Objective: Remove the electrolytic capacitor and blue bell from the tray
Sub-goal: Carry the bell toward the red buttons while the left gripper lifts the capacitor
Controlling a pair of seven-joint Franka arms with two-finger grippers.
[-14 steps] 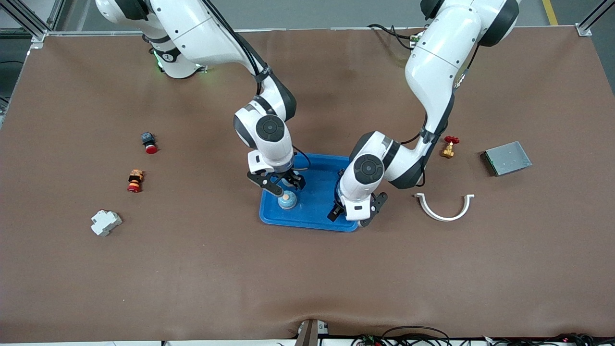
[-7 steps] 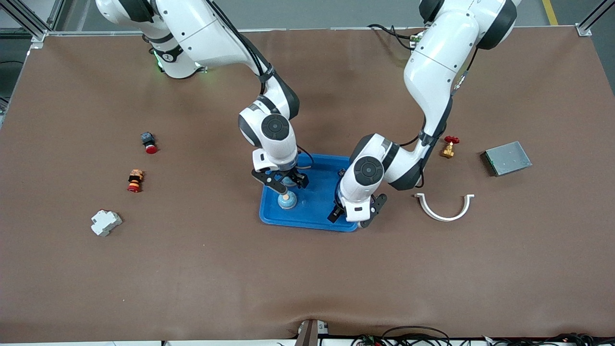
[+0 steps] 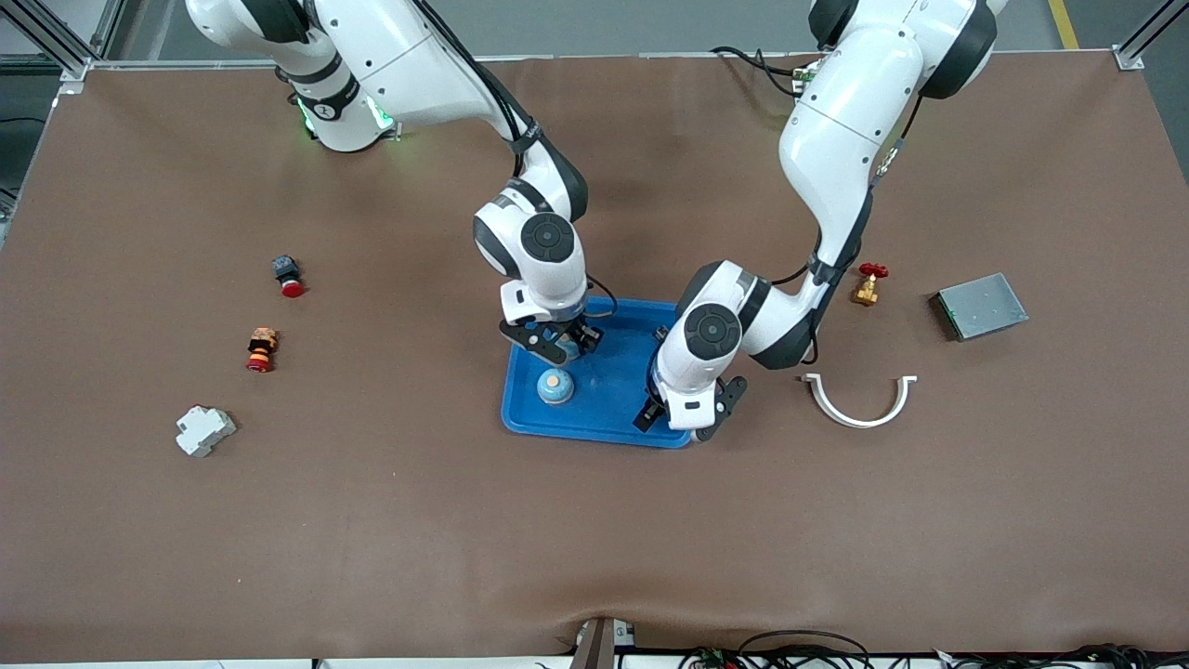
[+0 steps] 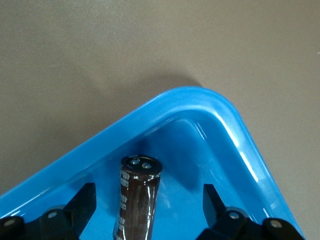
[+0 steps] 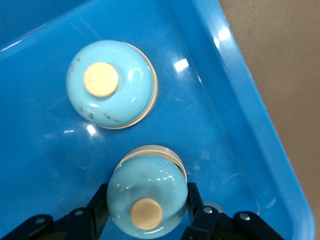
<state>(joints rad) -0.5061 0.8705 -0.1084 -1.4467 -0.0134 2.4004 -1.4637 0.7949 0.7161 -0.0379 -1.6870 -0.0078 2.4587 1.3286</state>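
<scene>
Front view: blue tray [image 3: 613,413] mid-table, both grippers over it.

Item 1, bell [image 5: 112,90]: pale blue dome, cream button on top, upright in the tray near the tray's edge toward the right arm's end of the table. Item 2, second bell [image 5: 146,194] of the same make, clamped between the fingers of the right gripper [image 3: 554,342], still resting in the tray and beside the first bell, apart from it. Right arm bent at the elbow, wrist pointing down. Item 3, capacitor [image 4: 137,197]: dark cylinder, pale lettering down its side, two terminals on its end, in the tray's corner nearest the left arm's end. Left gripper [image 3: 685,414] poised low over it, fingers spread, one either side, not touching.
</scene>
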